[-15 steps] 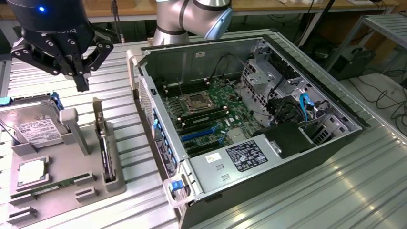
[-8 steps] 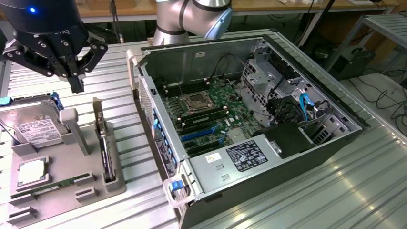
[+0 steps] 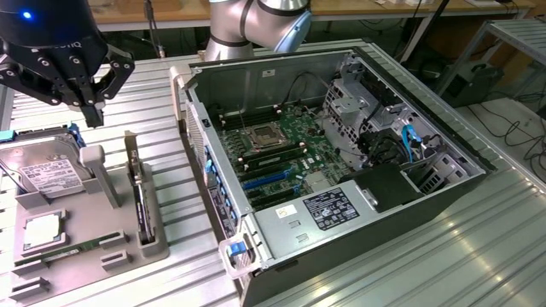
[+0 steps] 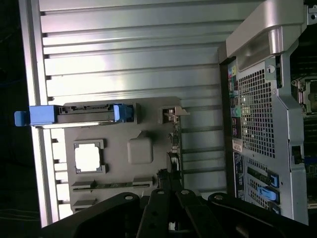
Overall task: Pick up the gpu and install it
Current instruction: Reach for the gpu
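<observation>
The gpu (image 3: 137,192) stands on edge in a slot of the grey holder (image 3: 111,220), its silver bracket at the far end. Seen edge-on in the wrist view, the gpu (image 4: 174,146) is a thin dark strip along the holder's right edge. My black gripper (image 3: 93,117) hangs above the holder's far end, left of the gpu's bracket in the exterior view. Its fingers are shut with nothing between them. In the wrist view the gripper (image 4: 167,184) sits over one end of the card and apart from it.
The open computer case (image 3: 341,160) lies to the exterior view's right of the holder, motherboard (image 3: 282,153) exposed. A hard drive (image 3: 47,169) with blue rails, a processor (image 3: 41,230) and a memory stick (image 3: 77,248) also sit on the holder. Ribbed metal table (image 3: 461,256) all around.
</observation>
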You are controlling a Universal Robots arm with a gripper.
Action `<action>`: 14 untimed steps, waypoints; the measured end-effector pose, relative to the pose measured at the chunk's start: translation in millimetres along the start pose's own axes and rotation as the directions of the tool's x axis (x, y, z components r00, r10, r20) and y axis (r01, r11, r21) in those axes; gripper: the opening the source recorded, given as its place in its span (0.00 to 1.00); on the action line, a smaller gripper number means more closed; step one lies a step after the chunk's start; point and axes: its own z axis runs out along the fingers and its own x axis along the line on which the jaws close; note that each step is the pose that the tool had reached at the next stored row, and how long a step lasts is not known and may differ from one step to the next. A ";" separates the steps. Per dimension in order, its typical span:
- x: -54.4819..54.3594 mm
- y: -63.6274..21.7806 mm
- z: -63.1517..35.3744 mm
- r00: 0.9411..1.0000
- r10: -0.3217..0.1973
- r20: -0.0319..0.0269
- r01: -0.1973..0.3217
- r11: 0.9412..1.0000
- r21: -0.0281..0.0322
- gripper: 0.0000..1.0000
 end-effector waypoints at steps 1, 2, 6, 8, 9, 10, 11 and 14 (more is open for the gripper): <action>0.9 -0.3 -0.1 1.000 0.000 0.000 0.000 1.000 0.000 0.11; 1.6 -0.7 -0.1 1.000 0.000 0.000 0.000 1.000 0.000 0.11; 1.8 -3.2 -0.1 1.000 0.000 0.000 0.000 1.000 0.000 0.11; 1.1 -4.4 0.0 1.000 0.000 0.000 0.000 1.000 0.000 0.11; 0.1 -5.0 0.1 1.000 0.000 -0.001 0.000 1.000 0.000 0.11; -1.0 -5.3 0.2 1.000 0.001 -0.002 -0.001 1.000 0.000 0.11; -2.1 -5.6 0.3 1.000 0.001 -0.002 -0.001 1.000 0.000 0.11; -5.4 -7.0 1.0 1.000 0.002 -0.005 -0.002 1.000 0.000 0.11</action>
